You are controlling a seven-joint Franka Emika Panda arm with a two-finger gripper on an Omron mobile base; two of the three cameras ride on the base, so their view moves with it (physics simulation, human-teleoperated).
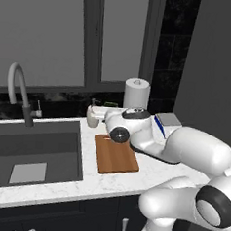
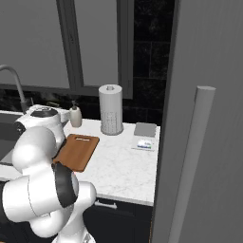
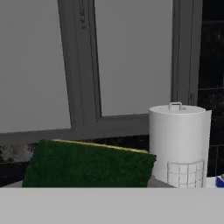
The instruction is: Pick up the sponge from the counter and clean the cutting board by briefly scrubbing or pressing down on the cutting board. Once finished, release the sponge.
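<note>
Close ahead: sponge [image 3: 87, 164] (green-topped).

One cutting board [image 1: 115, 155], centre of left base view, on counter [image 1: 44, 190].
One sponge [image 3: 87, 164], lower left of hand view.
One paper towel roll [image 2: 110, 110], upper centre of right base view.
One soap bottle [image 2: 75, 116], left of roll in right base view.
One faucet [image 1: 19, 92], upper left of left base view.
One sink basin [image 1: 32, 150], left of left base view.
One grey-topped box with blue-and-white sides [image 2: 144, 144], centre right of right base view.
</note>
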